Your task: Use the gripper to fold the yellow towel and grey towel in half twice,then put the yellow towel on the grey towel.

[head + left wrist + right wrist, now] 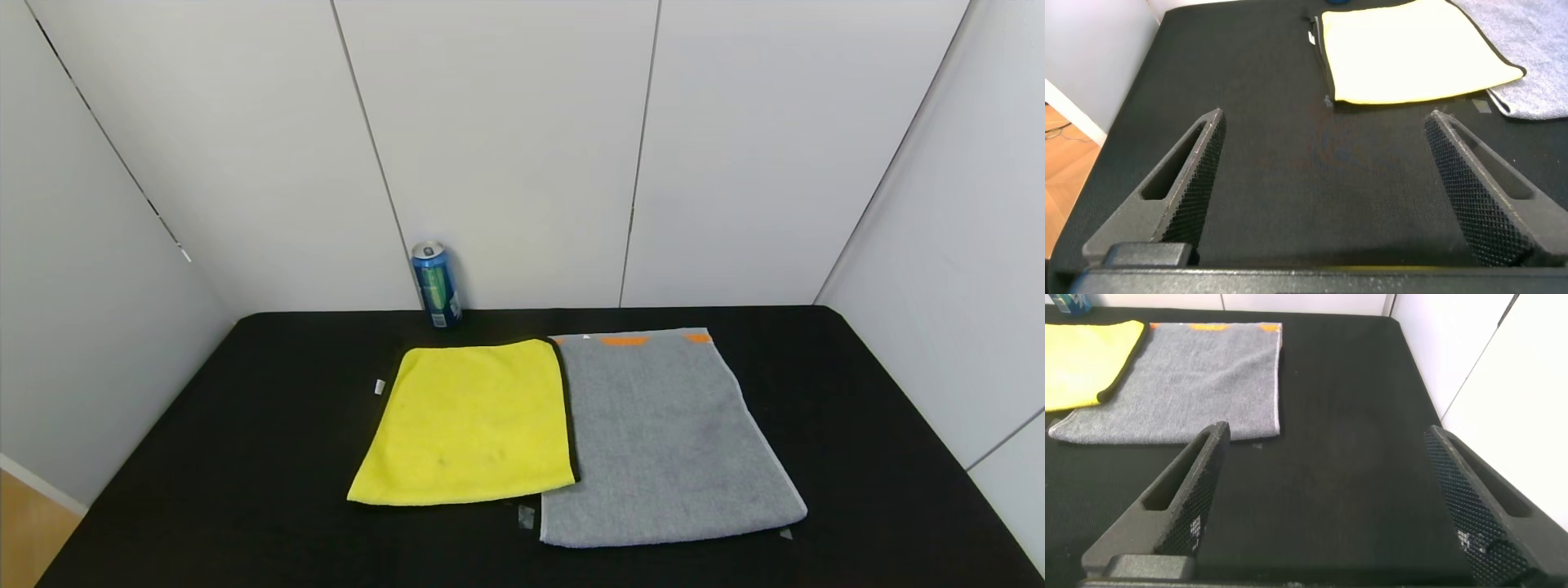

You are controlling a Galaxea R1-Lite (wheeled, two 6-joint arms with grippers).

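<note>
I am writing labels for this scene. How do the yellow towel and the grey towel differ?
The yellow towel is bright yellow with thin dark edging; the grey towel is light grey with orange marks on its far edge. The yellow towel is smaller and closer to square, the grey towel longer. The yellow towel lies to the robot's left of the grey towel. Both lie flat, unfolded, side by side on the black table.

Robot test cell or lab, not home. Bench (245, 457) under plain black cover, boxed on three sides by bare white panel walls (506, 147) with visible seams. Small tape markers (526, 516) stuck on cover by towel corners suggest set placement spots. Only props: yellow towel (469, 422), grey towel (665, 437), lone blue drink can (437, 284) against back wall. Strip of wood floor (28, 531) at bench's left edge
</note>
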